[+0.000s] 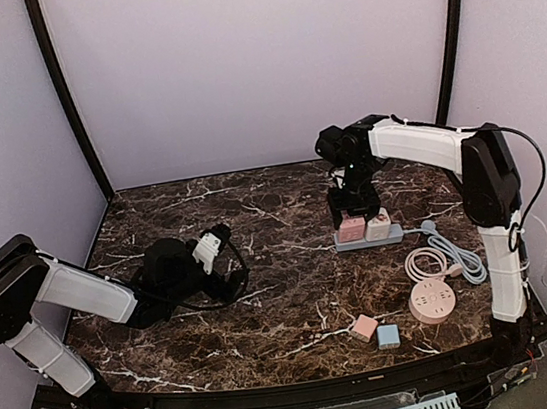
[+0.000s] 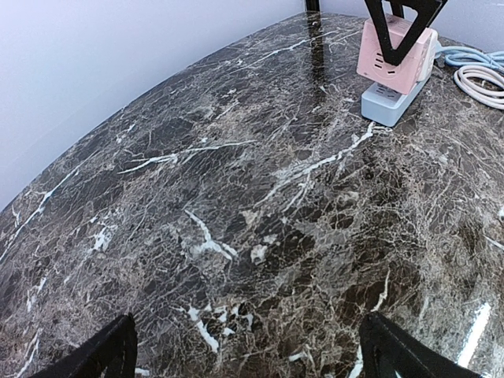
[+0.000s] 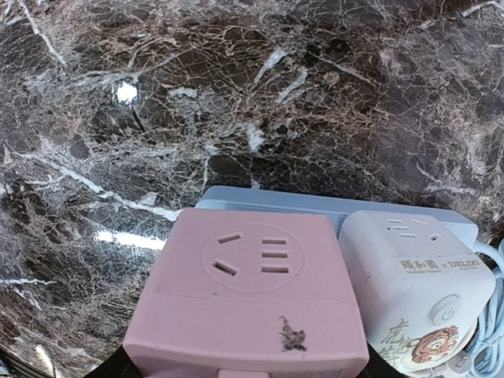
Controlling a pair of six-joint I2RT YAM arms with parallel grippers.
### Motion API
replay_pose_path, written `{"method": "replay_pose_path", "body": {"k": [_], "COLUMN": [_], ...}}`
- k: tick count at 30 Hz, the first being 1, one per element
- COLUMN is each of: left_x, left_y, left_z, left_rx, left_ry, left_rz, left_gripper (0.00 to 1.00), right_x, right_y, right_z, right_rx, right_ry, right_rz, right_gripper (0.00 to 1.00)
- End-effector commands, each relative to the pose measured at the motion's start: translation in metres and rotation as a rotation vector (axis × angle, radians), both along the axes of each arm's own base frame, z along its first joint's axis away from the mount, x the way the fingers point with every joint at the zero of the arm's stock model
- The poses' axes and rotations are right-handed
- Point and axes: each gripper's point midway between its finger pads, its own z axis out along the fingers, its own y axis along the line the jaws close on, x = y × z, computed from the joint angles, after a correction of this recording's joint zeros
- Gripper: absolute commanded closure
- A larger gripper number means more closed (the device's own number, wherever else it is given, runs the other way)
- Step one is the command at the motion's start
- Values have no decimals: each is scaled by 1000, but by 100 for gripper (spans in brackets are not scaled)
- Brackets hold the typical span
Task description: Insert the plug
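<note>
Evidently the insertion itself is the step in hand. The right gripper point(image 1: 349, 217) pinches the pink cube-shaped plastic plug adapter point(image 3: 250, 293) by its sides, over the 9 o'clock end of the pale blue-grey plastic power strip point(image 3: 315, 206). The strip lies toward 2 o'clock from the centre of the dark marble-patterned table point(image 1: 262, 267). In the right wrist view the adapter is held just above the strip. Its prongs are hidden, but it is not yet seated.

By my judgement the task is close to done. The next move calls for a straight downward press with no tilt, then spreading the fingers without dragging the adapter or shifting the light strip. The neighbour just at 3 o'clock leaves little room on that side.

The left gripper point(image 2: 248, 331) hangs spread wide with nothing between its fingers, well apart at 9 o'clock.

Counted:
- One strip.
- Four cube adapters. Two are on or just above the strip: the pink one and a white cube adapter with a cartoon print point(image 3: 411, 293) beside it. Two lie loose toward 5 o'clock: a small pink cube point(image 1: 364, 328) touching a small light-blue cube point(image 1: 388, 336).
- One round pink socket disc point(image 1: 432, 301).
- Two cords: a coiled white cord point(image 1: 425, 265) and a blue-grey cord point(image 1: 462, 258).
</note>
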Motion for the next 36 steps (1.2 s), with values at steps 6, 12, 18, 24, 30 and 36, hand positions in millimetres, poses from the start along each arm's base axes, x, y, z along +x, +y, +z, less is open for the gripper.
{"method": "replay_pose_path", "body": {"k": [6,12,18,24,30,36], "left_x": [-1,-1,-1,-1,0,0], "left_y": [3,3,4,4,4,5], "left_z": [7,6,5,6,6,5], "left_rx": [-21,-19,-16,-15,-13,-10], "left_ry": [-13,-13,-12,-14,-16,-15], "left_rz": [4,4,6,8,11,12], "left_gripper": [1,1,1,1,1,1], "right_x": [1,0,-2,-3,-5,-4], "right_y": [-1,-7,-11,-16,-18,-27], "right_z": [0,-3,-15,-20,-24,-27], "right_rx": [2,-27,-52,-88,-100,-194], "right_ry": [13,13,37,49,62,58], "right_rz": [-28,-56,-75,-108,-114,-65], "right_gripper": [100,100,100,100,100,100]}}
